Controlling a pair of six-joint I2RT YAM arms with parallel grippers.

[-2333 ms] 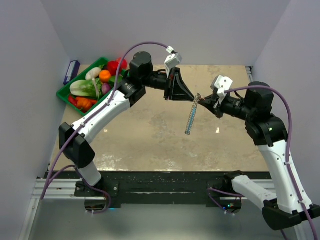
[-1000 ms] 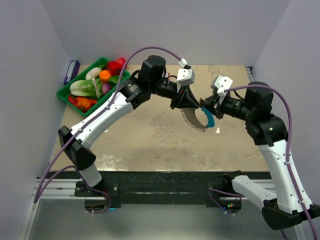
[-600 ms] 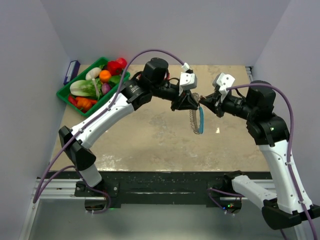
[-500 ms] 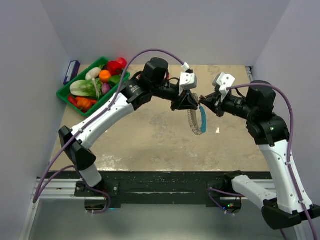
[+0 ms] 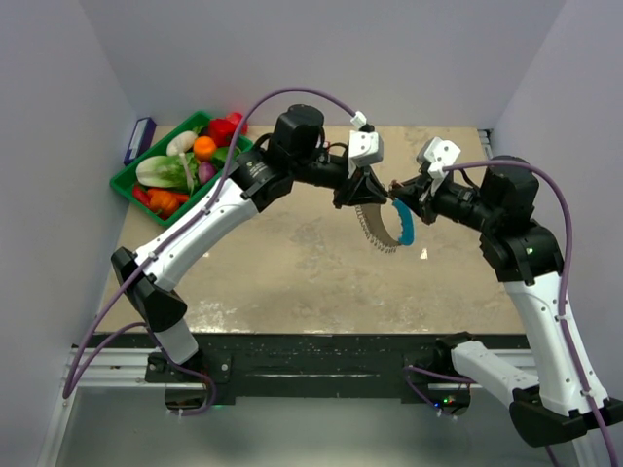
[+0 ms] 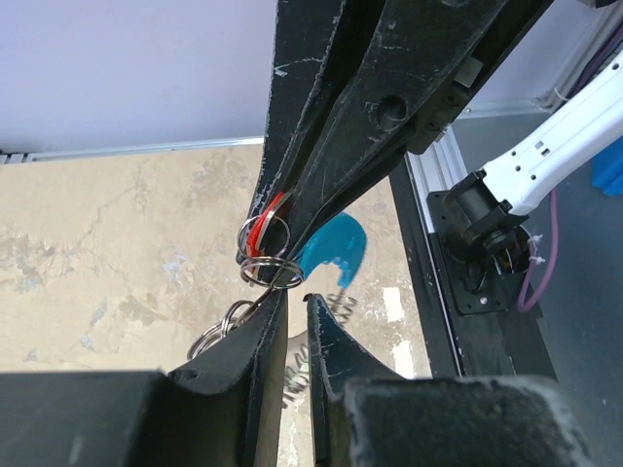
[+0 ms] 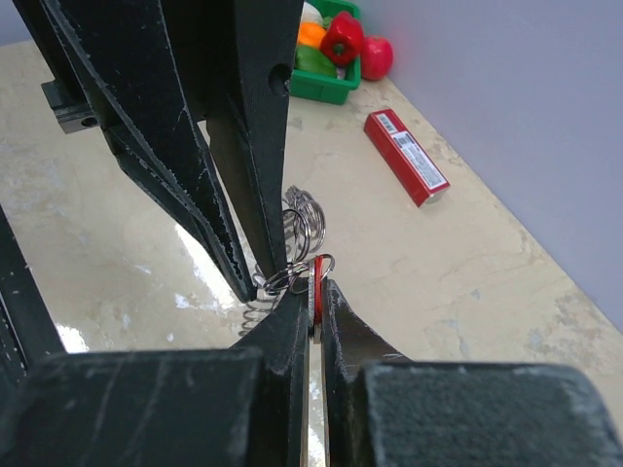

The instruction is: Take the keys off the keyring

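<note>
The keyring hangs in the air between my two grippers as a floppy loop, with its blue section (image 5: 405,226) on the right and its silvery coiled spring on the left. My right gripper (image 5: 397,192) is shut on the small red key (image 7: 316,273) at the top of the loop. My left gripper (image 5: 362,200) meets it tip to tip. Its jaws stand almost together on a silvery split ring (image 6: 271,270) that is linked to the red key (image 6: 265,222). More rings (image 6: 219,333) hang beside its fingers.
A green tray (image 5: 119,183) of toy vegetables stands at the back left of the table. A long red box (image 7: 406,156) lies near the back wall. A dark blue box (image 5: 138,139) leans against the left wall.
My left gripper, nearly shut 2.3 s ago, is still slightly open at my right gripper's tips. In the last half second the loop has spread wider, and the blue section has swung to the right.
</note>
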